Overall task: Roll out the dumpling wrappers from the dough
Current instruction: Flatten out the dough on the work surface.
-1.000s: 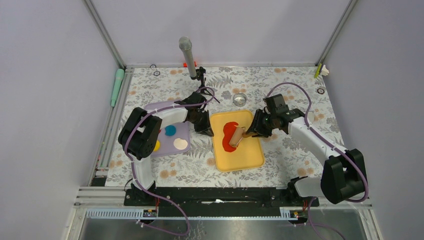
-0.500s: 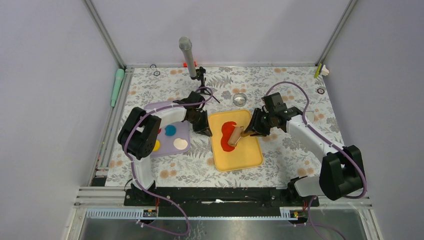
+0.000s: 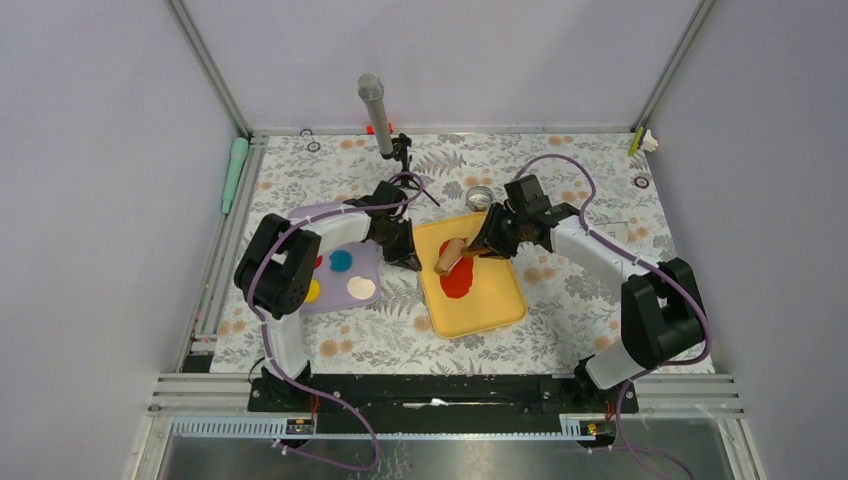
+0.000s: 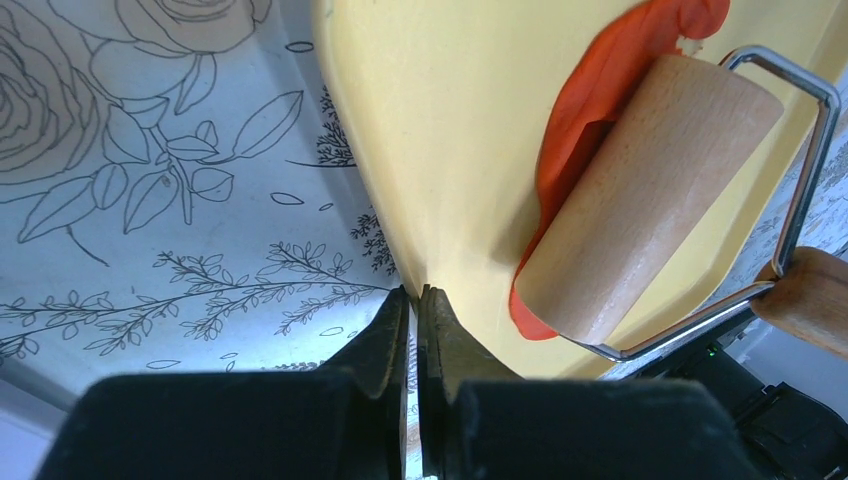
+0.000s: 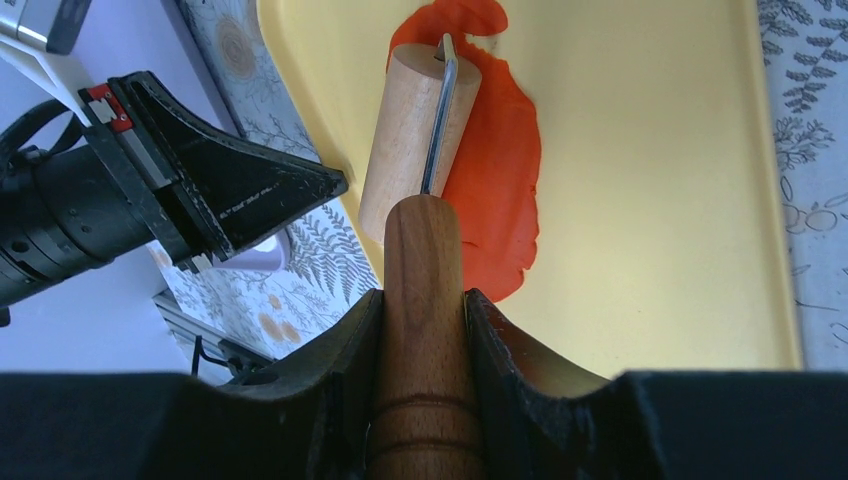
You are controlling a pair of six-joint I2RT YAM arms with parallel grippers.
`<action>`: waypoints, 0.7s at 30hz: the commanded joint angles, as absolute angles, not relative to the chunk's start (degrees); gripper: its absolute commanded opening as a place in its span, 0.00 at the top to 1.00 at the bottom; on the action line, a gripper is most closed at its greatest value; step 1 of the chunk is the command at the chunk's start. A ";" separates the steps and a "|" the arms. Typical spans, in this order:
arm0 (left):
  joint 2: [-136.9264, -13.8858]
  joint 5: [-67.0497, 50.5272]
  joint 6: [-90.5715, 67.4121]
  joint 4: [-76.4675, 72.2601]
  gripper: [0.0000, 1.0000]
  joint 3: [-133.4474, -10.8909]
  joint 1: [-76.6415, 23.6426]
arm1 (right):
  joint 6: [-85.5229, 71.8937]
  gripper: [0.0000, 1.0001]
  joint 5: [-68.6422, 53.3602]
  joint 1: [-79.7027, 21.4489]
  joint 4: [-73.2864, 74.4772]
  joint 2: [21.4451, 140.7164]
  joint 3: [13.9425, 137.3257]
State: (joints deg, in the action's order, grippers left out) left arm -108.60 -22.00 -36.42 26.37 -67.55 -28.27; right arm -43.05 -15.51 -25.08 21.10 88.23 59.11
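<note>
A flattened, elongated sheet of red dough (image 3: 458, 281) lies on the yellow tray (image 3: 495, 305). A wooden roller (image 3: 449, 256) rests on the dough's far end. My right gripper (image 3: 482, 247) is shut on the roller's wooden handle (image 5: 425, 270). The roller barrel (image 5: 412, 130) covers part of the red dough (image 5: 505, 190). My left gripper (image 3: 410, 263) is shut on the tray's left rim (image 4: 400, 200); its fingertips (image 4: 392, 320) pinch the edge. The left wrist view shows the roller (image 4: 645, 195) over the dough (image 4: 575, 125).
A purple mat (image 3: 350, 240) left of the tray holds a blue disc (image 3: 341, 261), a yellow disc (image 3: 313, 291), a cream disc (image 3: 361, 289) and a small red piece (image 3: 318, 263). A metal cup (image 3: 479, 197) stands behind the tray. A grey microphone (image 3: 374, 110) and a green tool (image 3: 234, 170) are at the back.
My right gripper has pushed the roller towards the far left across the red dough. The tray has turned slightly. The left gripper has kept hold of the rim.
</note>
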 commanded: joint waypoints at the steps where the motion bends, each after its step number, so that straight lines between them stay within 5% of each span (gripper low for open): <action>1: -107.69 -23.99 -33.94 28.65 1.00 -68.78 -28.91 | -44.60 1.00 -6.68 -25.25 17.91 93.11 58.88; 21: -107.66 -24.89 -32.25 28.91 1.00 -68.60 -28.92 | -44.99 1.00 -7.65 -27.86 17.30 84.08 61.30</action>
